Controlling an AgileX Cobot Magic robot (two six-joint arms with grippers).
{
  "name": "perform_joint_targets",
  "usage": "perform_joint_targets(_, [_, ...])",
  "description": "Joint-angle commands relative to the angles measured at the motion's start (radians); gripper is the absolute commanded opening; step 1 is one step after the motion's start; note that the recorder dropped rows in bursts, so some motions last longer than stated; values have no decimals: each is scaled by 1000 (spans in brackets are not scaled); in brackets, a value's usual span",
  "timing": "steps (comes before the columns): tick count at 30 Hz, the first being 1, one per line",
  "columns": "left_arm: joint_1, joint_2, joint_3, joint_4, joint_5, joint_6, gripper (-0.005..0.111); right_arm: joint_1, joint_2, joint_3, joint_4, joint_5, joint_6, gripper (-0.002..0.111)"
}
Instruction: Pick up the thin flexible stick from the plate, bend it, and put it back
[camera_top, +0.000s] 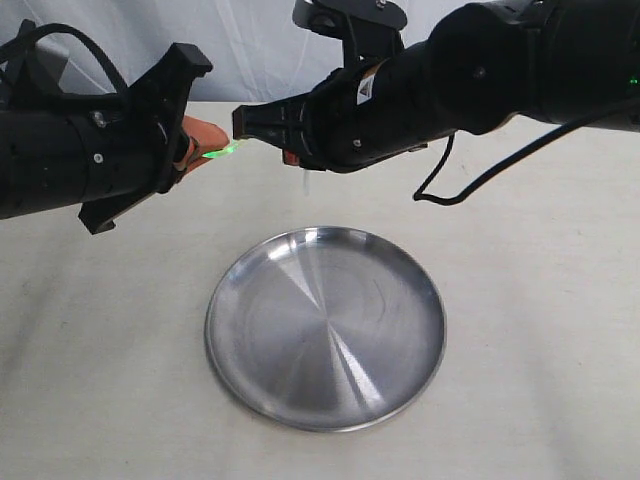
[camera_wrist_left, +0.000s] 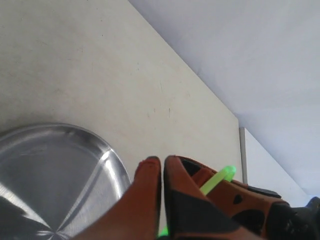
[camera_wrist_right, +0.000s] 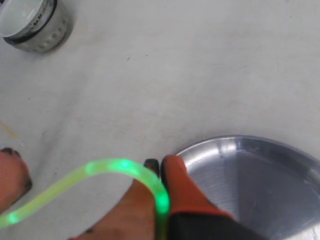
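Note:
The thin flexible stick (camera_top: 222, 152) glows green and is held in the air between both grippers, behind and to the left of the plate (camera_top: 325, 330). In the right wrist view the stick (camera_wrist_right: 120, 166) curves in a clear arc. My right gripper (camera_wrist_right: 161, 162) is shut on one end of it. My left gripper (camera_wrist_left: 160, 164) is shut on the other end, and the stick (camera_wrist_left: 217, 180) runs on past its orange fingers. In the exterior view the left gripper (camera_top: 205, 137) and right gripper (camera_top: 240, 122) nearly meet. The steel plate (camera_wrist_left: 50, 170) (camera_wrist_right: 260, 185) lies bare on the table.
A small round jar with a white top (camera_wrist_right: 32, 22) stands on the table away from the plate. The pale table edge meets a light wall (camera_wrist_left: 260, 75) behind. A black cable (camera_top: 480, 170) hangs from the right arm.

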Motion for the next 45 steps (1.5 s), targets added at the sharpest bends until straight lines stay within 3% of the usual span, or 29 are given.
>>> perform_joint_targets(1, [-13, 11, 4, 11, 37, 3, 0, 1, -20, -6, 30, -100, 33, 0])
perform_joint_targets(32, [-13, 11, 4, 11, 57, 3, 0, 1, -26, 76, 80, -237, 78, 0])
perform_joint_targets(45, [-13, 21, 4, 19, 84, 5, 0, 1, -30, 76, 97, -213, 78, 0])
